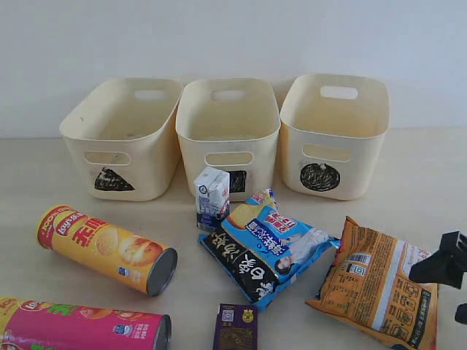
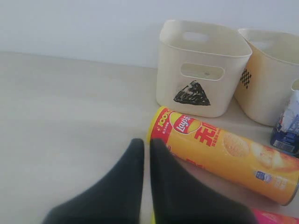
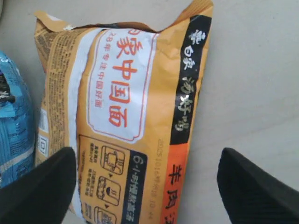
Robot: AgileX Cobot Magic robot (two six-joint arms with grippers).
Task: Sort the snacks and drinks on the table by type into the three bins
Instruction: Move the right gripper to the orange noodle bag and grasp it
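Orange crinkly film snack bag: lies flat on pale beige desk, lower right of exterior frame, just beside blue-black-white bag.
Right gripper poised over it, jaws spread wide, empty.
Left gripper near yellow-orange chip tube, jaws pressed together, nothing between.
Bag likely light, soft, puffy, with slick film; contents probably brittle.
Best hold: across narrow width mid-body, or at crimped end seam; squeeze gently.
Three cream plastic bins across upper frame.
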